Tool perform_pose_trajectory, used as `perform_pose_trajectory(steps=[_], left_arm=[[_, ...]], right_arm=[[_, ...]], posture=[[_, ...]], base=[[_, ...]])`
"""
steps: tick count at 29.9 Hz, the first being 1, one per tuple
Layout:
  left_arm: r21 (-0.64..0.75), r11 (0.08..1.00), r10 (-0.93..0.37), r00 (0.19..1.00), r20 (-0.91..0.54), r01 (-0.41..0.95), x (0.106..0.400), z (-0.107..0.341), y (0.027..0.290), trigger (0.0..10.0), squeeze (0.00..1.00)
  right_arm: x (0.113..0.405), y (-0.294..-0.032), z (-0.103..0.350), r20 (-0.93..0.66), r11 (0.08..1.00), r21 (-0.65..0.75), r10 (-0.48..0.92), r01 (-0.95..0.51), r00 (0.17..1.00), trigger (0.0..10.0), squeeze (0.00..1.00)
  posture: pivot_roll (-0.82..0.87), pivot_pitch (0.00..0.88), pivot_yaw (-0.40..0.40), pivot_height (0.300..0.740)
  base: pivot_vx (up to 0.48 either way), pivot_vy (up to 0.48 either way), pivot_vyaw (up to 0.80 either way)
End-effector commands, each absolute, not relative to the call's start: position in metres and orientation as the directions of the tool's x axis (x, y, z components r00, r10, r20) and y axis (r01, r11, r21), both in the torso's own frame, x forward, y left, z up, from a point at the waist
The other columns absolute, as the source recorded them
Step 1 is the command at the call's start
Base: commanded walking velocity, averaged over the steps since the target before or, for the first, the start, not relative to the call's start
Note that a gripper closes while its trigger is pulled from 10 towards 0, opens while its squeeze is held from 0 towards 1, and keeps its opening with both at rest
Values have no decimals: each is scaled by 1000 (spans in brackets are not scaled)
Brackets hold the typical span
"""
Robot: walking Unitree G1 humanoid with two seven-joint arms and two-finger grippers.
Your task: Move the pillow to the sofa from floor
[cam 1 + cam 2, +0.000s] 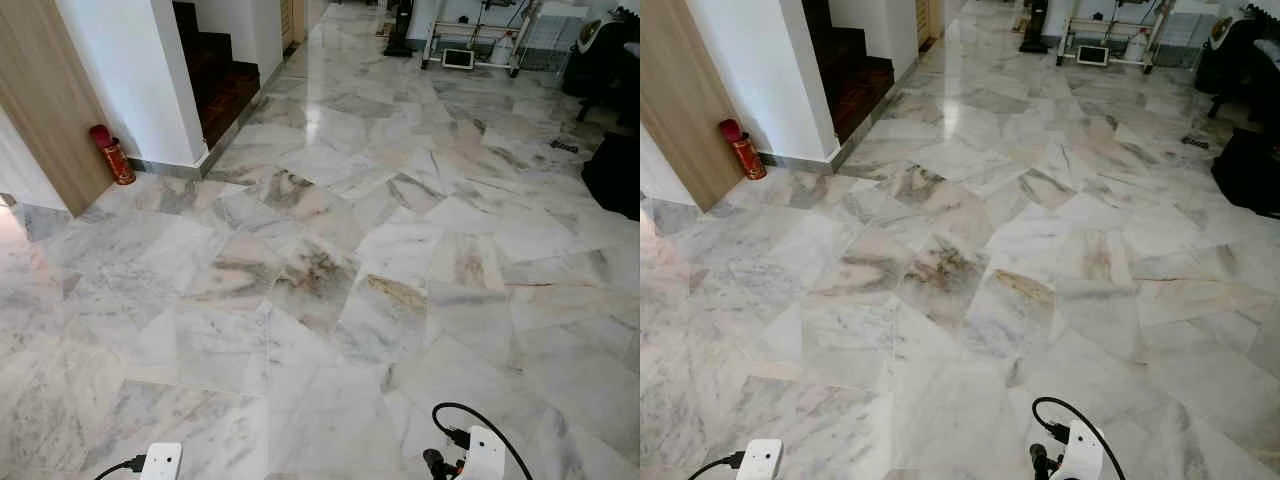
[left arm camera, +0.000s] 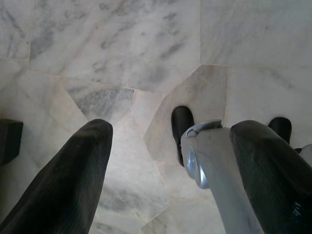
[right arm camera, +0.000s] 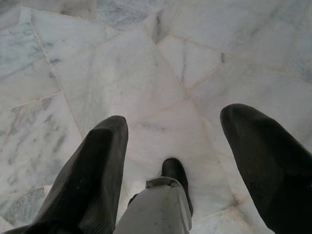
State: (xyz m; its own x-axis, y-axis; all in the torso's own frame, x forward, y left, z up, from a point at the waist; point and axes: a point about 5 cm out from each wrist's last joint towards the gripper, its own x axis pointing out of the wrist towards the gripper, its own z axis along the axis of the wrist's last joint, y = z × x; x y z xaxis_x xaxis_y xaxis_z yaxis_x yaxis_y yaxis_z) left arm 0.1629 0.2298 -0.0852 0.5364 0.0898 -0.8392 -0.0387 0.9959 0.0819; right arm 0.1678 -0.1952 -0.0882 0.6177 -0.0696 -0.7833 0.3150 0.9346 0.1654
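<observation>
1. Below the left wrist, the left pincer (image 2: pixel 165 170) hangs released, its two black fingers (image 2: pixel 68 180) spread wide with bare marble floor (image 2: pixel 122 58) between them; nothing is held.
2. Below the right wrist, the right pincer (image 3: pixel 175 156) is likewise released, fingers (image 3: pixel 92 170) well apart over the floor, holding nothing.
3. Both wrist views take in the robot's silver legs (image 2: pixel 209 165) and black feet (image 3: pixel 174 171) standing on the marble.
4. Head views: white wrist units with black cables sit at the lower edge, left (image 1: pixel 160 462) and right (image 1: pixel 485 452).
5. Ahead lies open marble floor. A red fire extinguisher (image 1: pixel 112 153) stands against the wooden panel (image 1: pixel 45 100) beside a white wall (image 1: pixel 130 70).
6. Dark stairs (image 1: pixel 220 75) rise beyond that wall.
7. A white wheeled rack (image 1: pixel 480 40) stands far off; dark furniture (image 1: pixel 612 170) sits at the right edge.
8. No pillow or sofa can be identified in these frames.
</observation>
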Motion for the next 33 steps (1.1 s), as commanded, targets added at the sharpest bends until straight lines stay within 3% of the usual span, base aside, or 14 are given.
perform_pose_trajectory(steps=[1,12,21,33], left_arm=[[85,996,85,534,-841,-24,164,-85,227,10000,0],[88,995,94,528,-844,-38,162,-85,233,10000,0],[93,995,104,517,-850,-47,154,-85,243,10000,0],[70,997,70,531,-844,-21,167,-86,220,10000,0]], right_arm=[[171,-197,-86,-775,933,170,-72,316,628,10000,0],[170,-196,-87,-780,967,132,-35,219,625,10000,0],[165,-195,-89,-792,969,129,-27,210,610,10000,0],[161,-196,-91,-804,966,129,-30,225,594,10000,0]], posture=[[-46,0,-32,732],[-45,0,-37,732],[-48,0,-37,732],[-47,0,-38,732]], base=[[0,0,0],[0,0,0],[-301,0,232],[-335,0,0]])
